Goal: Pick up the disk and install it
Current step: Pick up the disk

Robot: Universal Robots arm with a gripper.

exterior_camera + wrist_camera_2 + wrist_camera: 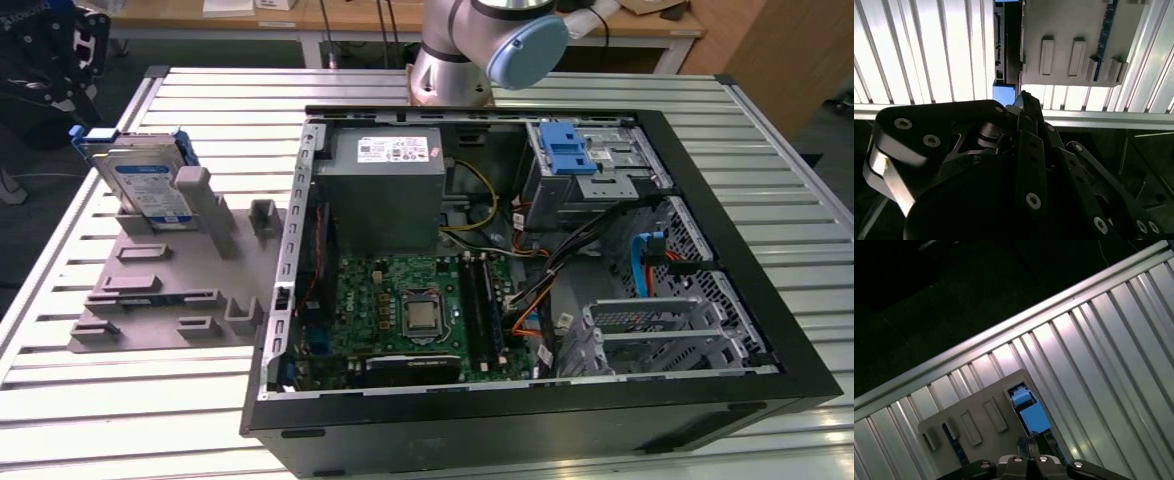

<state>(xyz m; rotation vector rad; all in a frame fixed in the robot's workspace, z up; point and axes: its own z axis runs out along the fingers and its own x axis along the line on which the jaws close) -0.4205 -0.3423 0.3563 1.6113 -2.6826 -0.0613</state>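
Note:
The disk (pixel 140 180), a silver drive with a white-and-blue label in a blue carrier, stands on edge in a grey slotted holder (pixel 160 290) on the table, at the exterior view's left. My gripper (pixel 56 62) hangs dark above the table's far corner at the exterior view's left, beyond the disk and apart from it. In the first wrist view the disk's blue carrier end (pixel 1029 412) lies just ahead of my gripper (pixel 1029 442). In the second wrist view the carrier (pixel 1004 94) sits just past my gripper (pixel 1024 100). The jaws look shut and hold nothing.
An open black computer case (pixel 747 250) lies on the slatted metal table (pixel 120 420), showing a green motherboard (pixel 400 315), a grey power supply (pixel 387 195) and a drive cage with a blue latch (pixel 567 150). The arm's base (pixel 461 60) stands behind the case.

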